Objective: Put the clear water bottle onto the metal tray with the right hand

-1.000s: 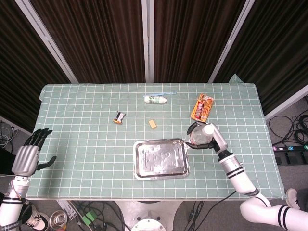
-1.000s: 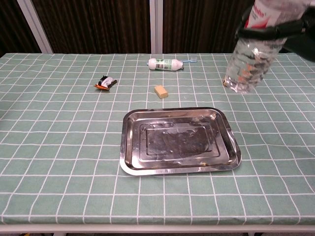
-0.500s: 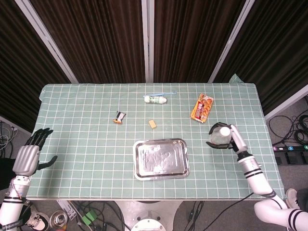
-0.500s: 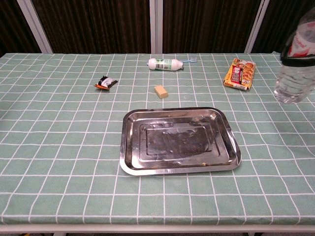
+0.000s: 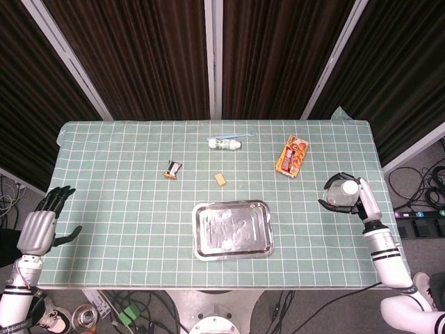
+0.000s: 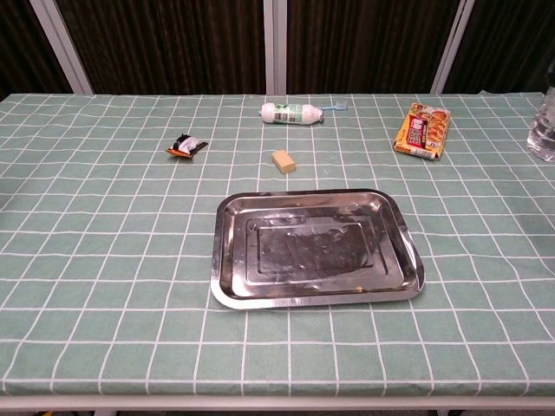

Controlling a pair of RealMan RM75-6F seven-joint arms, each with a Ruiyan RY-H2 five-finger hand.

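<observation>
My right hand [image 5: 353, 197] grips the clear water bottle [image 5: 342, 193] upright, over the right part of the table and well to the right of the metal tray [image 5: 233, 229]. In the chest view only the bottle's lower part [image 6: 544, 130] shows at the right edge, and the tray [image 6: 316, 247] lies bare in the middle. My left hand [image 5: 40, 226] hangs with its fingers apart off the table's left edge, holding nothing.
An orange snack packet [image 5: 293, 154] lies at the back right. A white tube [image 5: 226, 143], a small dark wrapper [image 5: 172, 169] and a tan block [image 5: 221, 179] lie behind the tray. The table's right edge is close to my right hand.
My right hand has carried the bottle steadily to the right, away from the tray's right edge toward the table's right side. The left hand has stayed put.
</observation>
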